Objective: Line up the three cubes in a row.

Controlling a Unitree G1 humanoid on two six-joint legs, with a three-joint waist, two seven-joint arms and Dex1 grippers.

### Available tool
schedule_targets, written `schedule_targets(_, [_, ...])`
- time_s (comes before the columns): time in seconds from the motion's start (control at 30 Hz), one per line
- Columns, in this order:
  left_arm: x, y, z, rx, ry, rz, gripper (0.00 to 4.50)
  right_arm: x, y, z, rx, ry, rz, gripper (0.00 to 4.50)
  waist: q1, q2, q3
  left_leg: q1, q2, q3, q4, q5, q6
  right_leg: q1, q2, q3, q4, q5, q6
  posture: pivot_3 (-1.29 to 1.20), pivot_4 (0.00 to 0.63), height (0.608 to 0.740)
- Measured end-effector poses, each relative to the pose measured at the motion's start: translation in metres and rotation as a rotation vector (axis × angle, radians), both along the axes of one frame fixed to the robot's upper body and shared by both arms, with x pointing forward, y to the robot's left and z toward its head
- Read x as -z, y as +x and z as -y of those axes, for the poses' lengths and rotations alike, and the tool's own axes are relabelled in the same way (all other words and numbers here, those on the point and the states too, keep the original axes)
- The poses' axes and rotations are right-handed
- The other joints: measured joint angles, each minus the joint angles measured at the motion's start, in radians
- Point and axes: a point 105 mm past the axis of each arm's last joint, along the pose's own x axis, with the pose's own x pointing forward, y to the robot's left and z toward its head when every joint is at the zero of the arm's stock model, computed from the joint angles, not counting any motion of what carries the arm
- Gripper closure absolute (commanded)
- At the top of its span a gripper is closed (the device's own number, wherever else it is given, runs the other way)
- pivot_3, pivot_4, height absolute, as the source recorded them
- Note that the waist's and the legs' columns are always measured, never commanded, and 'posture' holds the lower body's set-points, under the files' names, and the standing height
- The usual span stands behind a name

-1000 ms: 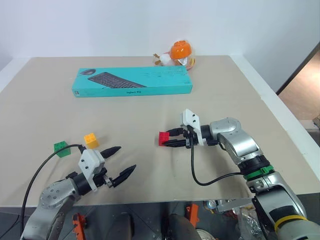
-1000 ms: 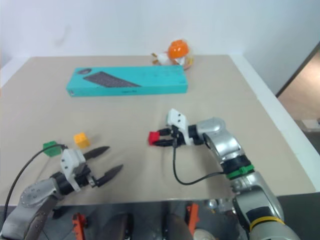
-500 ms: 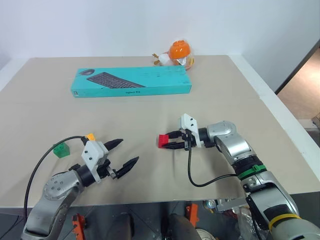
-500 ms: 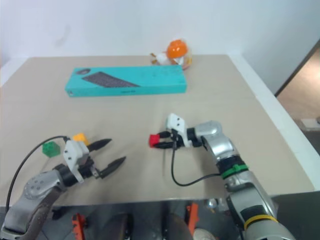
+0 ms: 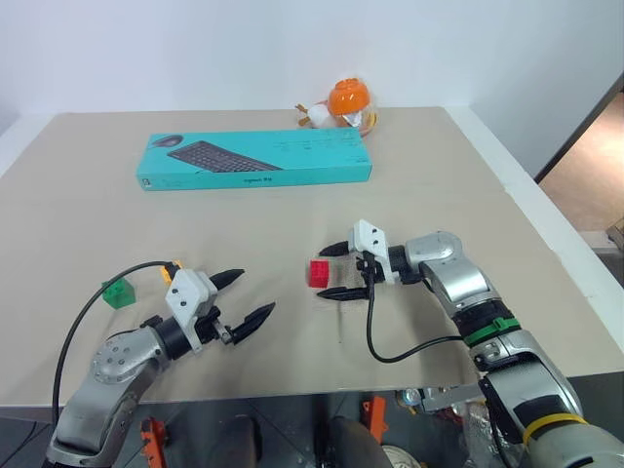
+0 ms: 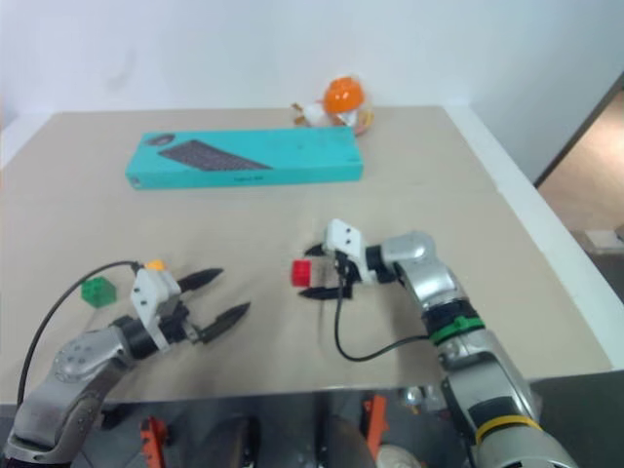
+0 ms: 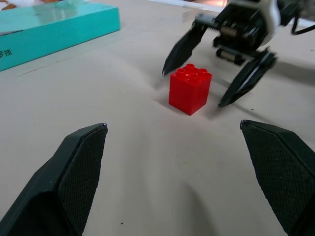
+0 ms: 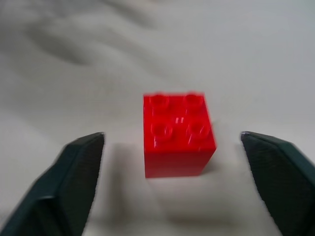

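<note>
- Right gripper (image 5: 334,270): jaws spread wide, one on either side of the red cube (image 5: 319,273), neither touching it; the cube sits upright on the tabletop (image 5: 439,195).
- Left gripper (image 5: 242,295): jaws open and empty, pointing toward the red cube, well apart from it.
- Yellow cube (image 5: 175,267) peeks out just behind the left gripper; the green cube (image 5: 118,292) lies near it, further left.
- Teal box (image 5: 254,158) lies closed at the far side.
</note>
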Motion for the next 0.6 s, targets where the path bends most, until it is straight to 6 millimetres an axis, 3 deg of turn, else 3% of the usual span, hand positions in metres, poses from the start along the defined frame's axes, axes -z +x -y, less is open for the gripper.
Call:
schedule_targets(0.13, [-0.01, 0.001, -0.009, -0.098, -0.025, 0.043, 0.0, -0.022, -0.008, -0.002, -0.01, 0.049, 0.046, 0.04, 0.0, 0.0, 0.0, 0.0, 0.002, 0.0, 0.0, 0.0, 0.0, 0.0, -0.001, 0.0, 0.0, 0.0, 0.0, 0.0, 0.15, 0.74])
schedule_targets(0.4, [-0.037, 0.003, -0.051, -0.502, -0.073, 0.182, 0.0, -0.049, -0.036, -0.017, -0.017, 0.188, 0.044, 0.04, 0.0, 0.0, 0.0, 0.001, 0.004, 0.0, 0.0, 0.0, 0.0, 0.0, -0.001, 0.002, 0.0, 0.001, 0.0, 0.0, 0.15, 0.74])
schedule_targets(0.5, [-0.042, 0.002, -0.075, -0.697, -0.117, 0.198, 0.0, -0.063, -0.047, -0.027, -0.036, 0.248, 0.063, 0.04, 0.0, -0.001, 0.0, 0.001, 0.004, 0.0, 0.0, 0.0, 0.0, 0.0, 0.0, 0.003, 0.0, 0.002, 0.001, 0.0, 0.15, 0.74])
schedule_targets(0.6, [-0.043, -0.002, -0.108, -0.908, -0.143, 0.205, 0.0, -0.062, -0.055, -0.036, -0.042, 0.295, 0.051, 0.04, 0.0, -0.001, 0.0, 0.001, 0.004, 0.0, 0.0, 0.0, 0.0, 0.0, 0.0, 0.003, 0.0, 0.002, 0.001, 0.0, 0.15, 0.74])
